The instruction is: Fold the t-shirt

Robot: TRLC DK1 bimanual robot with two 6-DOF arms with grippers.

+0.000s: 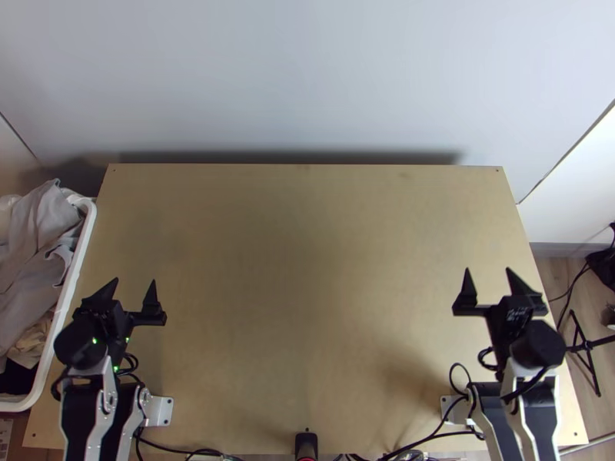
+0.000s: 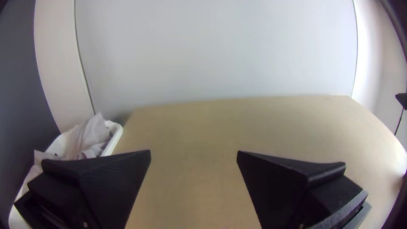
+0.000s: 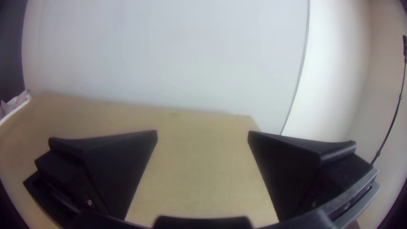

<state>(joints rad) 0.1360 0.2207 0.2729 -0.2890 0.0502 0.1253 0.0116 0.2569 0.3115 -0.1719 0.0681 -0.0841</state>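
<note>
Your left pincer (image 1: pixel 134 281) and right pincer (image 1: pixel 487 270) stand spread apart near the side edges of the bench (image 1: pixel 307 269), its broad top running between them. Along its left edge, cloth (image 1: pixel 34 223) lies bunched in the tub (image 1: pixel 83 246); you can't tell whether that includes the t-shirt.

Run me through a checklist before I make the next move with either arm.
1. Left gripper open: ok, fingers wide apart.
2. Right gripper open: ok, fingers wide apart.
3. Grippers clear of each other: ok, at opposite sides of the table.
4. T-shirt spread for folding: not ok, the visible cloth lies bunched in the white basket.
5. T-shirt identified in that pile: cannot tell.
</note>
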